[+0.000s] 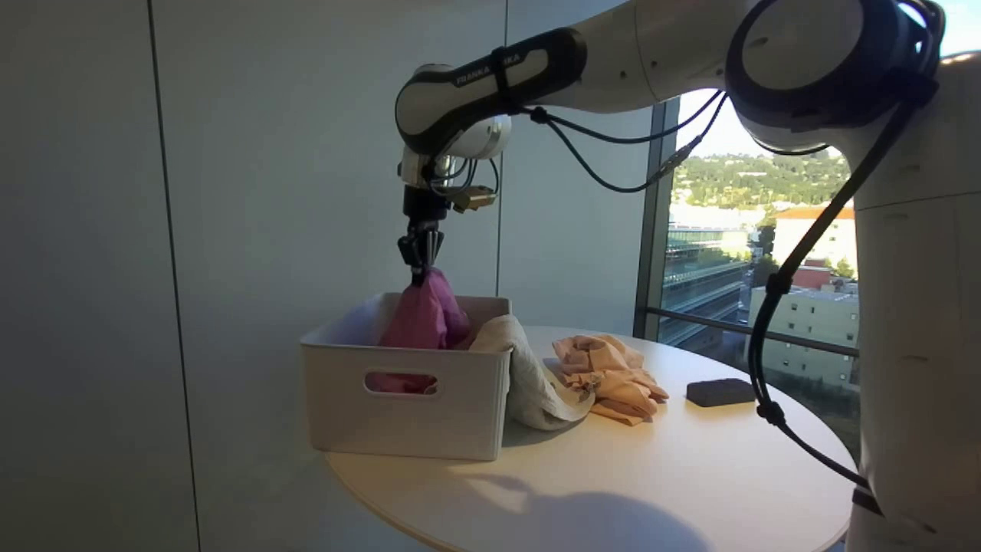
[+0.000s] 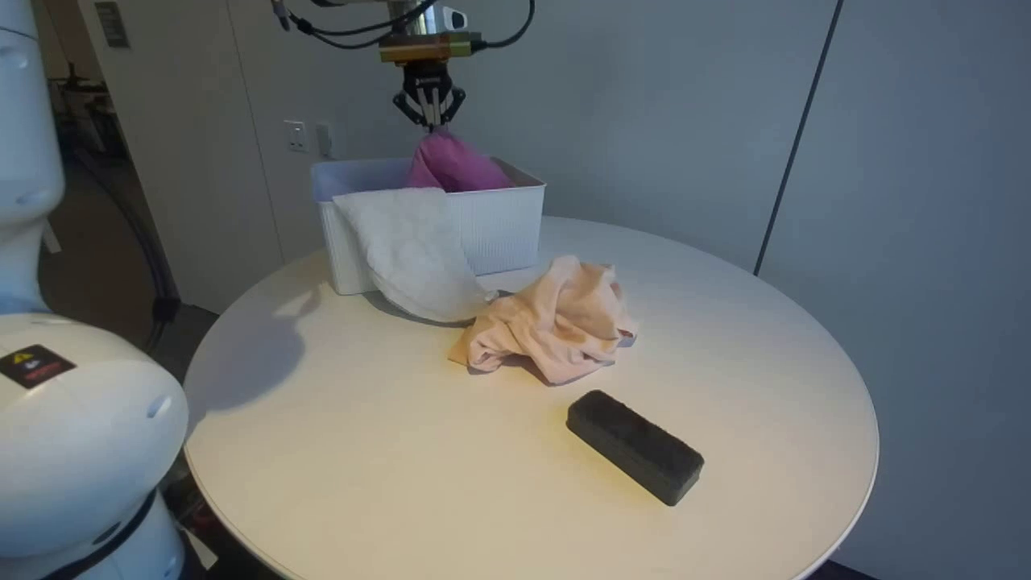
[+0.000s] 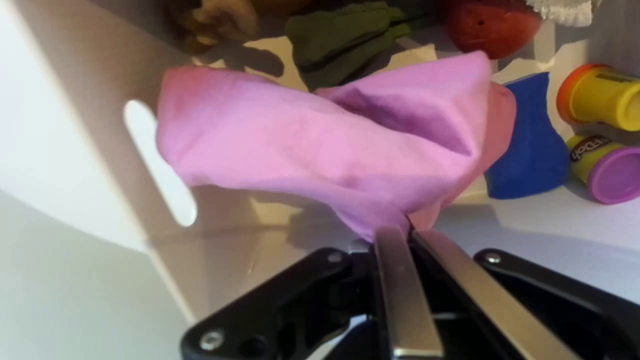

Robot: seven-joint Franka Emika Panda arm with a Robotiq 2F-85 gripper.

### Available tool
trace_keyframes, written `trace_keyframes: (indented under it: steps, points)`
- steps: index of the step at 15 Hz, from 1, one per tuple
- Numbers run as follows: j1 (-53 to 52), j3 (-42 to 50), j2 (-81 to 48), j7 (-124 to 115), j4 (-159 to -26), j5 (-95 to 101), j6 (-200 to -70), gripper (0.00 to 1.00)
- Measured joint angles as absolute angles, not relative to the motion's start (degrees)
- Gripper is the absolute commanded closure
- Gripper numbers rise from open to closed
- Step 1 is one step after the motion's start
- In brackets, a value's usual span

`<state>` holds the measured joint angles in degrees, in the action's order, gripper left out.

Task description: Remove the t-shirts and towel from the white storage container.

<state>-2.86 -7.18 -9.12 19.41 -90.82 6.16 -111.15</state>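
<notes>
My gripper (image 1: 420,274) is shut on a pink cloth (image 1: 424,316), likely a t-shirt, at its top. It also shows in an exterior view (image 2: 432,126) and in the wrist view (image 3: 407,232). The pink cloth (image 3: 310,135) hangs bunched from the fingertips, its lower part inside the white storage container (image 1: 322,410). Pink shows through the handle hole. A white towel (image 2: 411,250) drapes over the container's side (image 2: 507,234), its lower end on the table. A crumpled peach t-shirt (image 2: 556,322) lies on the table beside the towel; it also shows in an exterior view (image 1: 609,376).
A black block (image 2: 636,447) lies on the round table (image 2: 387,451). Inside the container, the wrist view shows yellow tubs (image 3: 602,97), a blue piece (image 3: 530,140), a red item (image 3: 492,27) and a dark green item (image 3: 340,40). A wall stands behind the container.
</notes>
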Motion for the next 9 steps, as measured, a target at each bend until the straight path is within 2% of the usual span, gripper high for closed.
trace_keyframes:
  steps: [9]
  points:
    - [-3.88,-6.91,10.84,2.02,-96.1,24.1,-109.42,0.96]
